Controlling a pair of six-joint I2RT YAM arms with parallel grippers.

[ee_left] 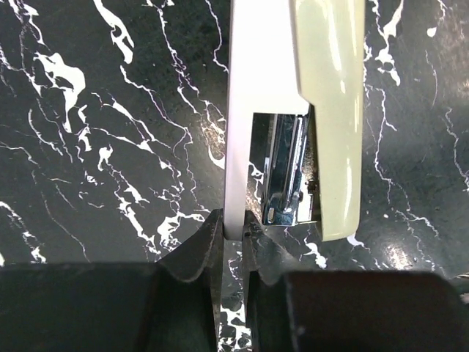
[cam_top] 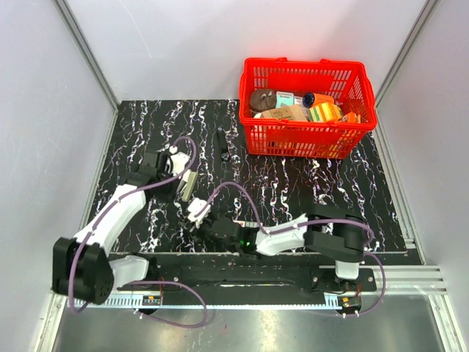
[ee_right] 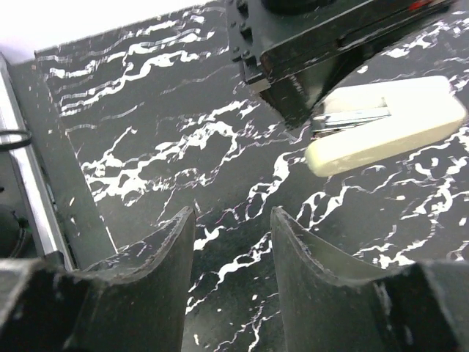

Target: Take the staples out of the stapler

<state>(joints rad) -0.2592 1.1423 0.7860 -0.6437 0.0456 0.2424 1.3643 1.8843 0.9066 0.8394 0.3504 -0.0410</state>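
Toward 9 o'clock on the black marbled mat (cam_top: 146, 132), the stapler (ee_left: 330, 110) is held by the left gripper (ee_left: 233, 224), whose jaws are pinched on the thin edge of the white base plate (ee_left: 242, 110). The cream top is swung aside and the metal magazine (ee_left: 286, 176) is exposed. The right gripper (ee_right: 232, 216) is seen with jaws parted and nothing between them, the stapler lying at its 1 o'clock. With so narrow a hold, the stapler could be twisted or pulled free if the magazine is pushed sideways. Bare mat is left at the stapler's 12 and 3 o'clock. A small dark object (cam_top: 222, 143) at 1 o'clock and the red basket (cam_top: 308, 139) at 2 o'clock stand well apart.
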